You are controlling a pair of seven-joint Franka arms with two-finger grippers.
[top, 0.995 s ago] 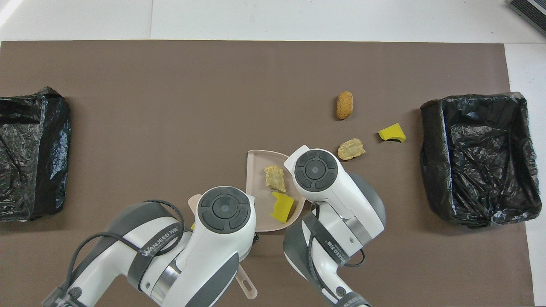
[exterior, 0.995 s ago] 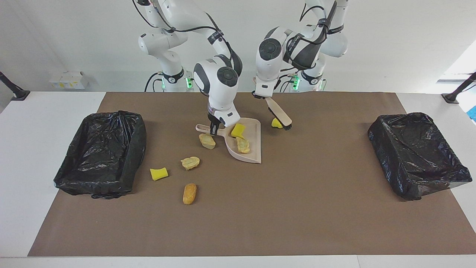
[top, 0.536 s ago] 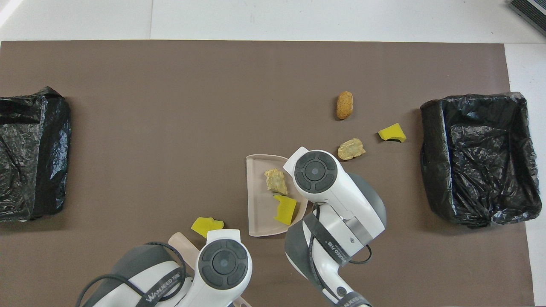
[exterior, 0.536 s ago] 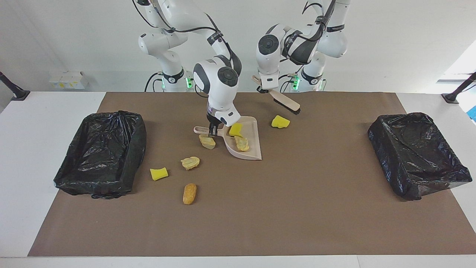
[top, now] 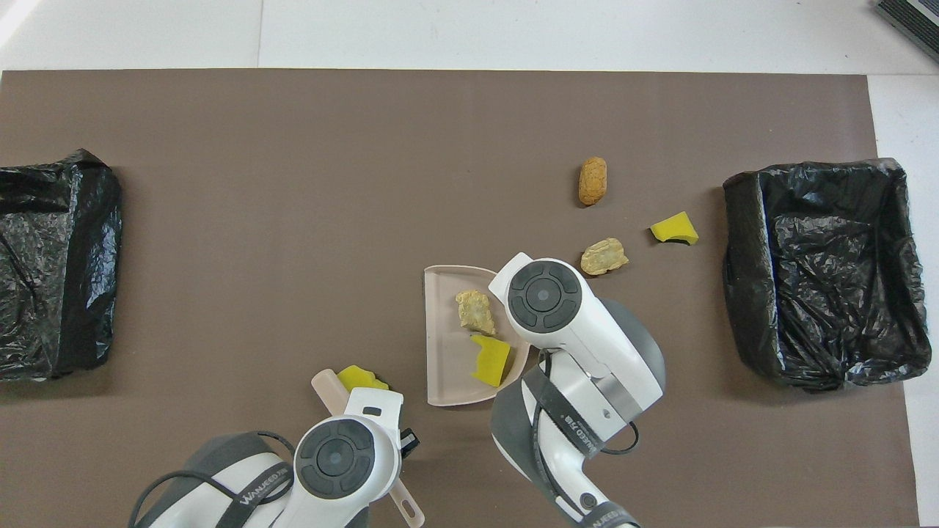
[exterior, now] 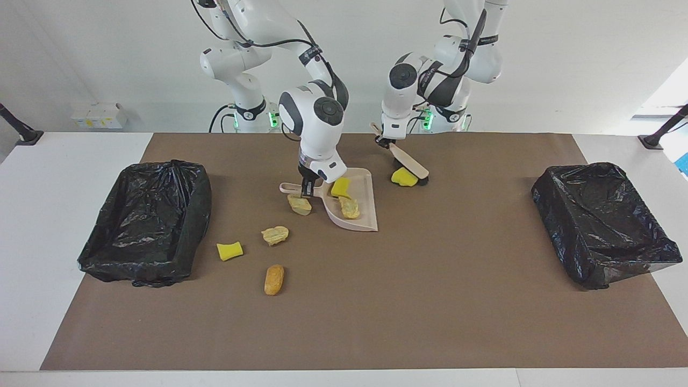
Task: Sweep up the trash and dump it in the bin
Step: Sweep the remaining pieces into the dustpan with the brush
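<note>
My right gripper (exterior: 307, 187) is shut on the handle of the beige dustpan (exterior: 367, 216), which rests on the mat. In the pan lie a yellow sponge piece (exterior: 341, 187) and a beige chunk (exterior: 350, 207). Another beige chunk (exterior: 299, 204) lies right by the handle. My left gripper (exterior: 383, 141) is shut on the brush (exterior: 409, 164), whose bristles touch a yellow sponge piece (exterior: 403, 177) between the pan and the left arm's end. A beige chunk (exterior: 274, 235), a yellow sponge piece (exterior: 229, 251) and an orange-brown lump (exterior: 274, 279) lie loose, farther from the robots.
Two black-lined bins stand on the brown mat, one at the right arm's end (exterior: 145, 220) and one at the left arm's end (exterior: 602, 220). In the overhead view the pan (top: 444, 367) shows between both wrists, and the brush (top: 328, 387) beside it.
The left gripper lowered the brush against the yellow sponge piece. The dustpan shifted slightly toward the robots.
</note>
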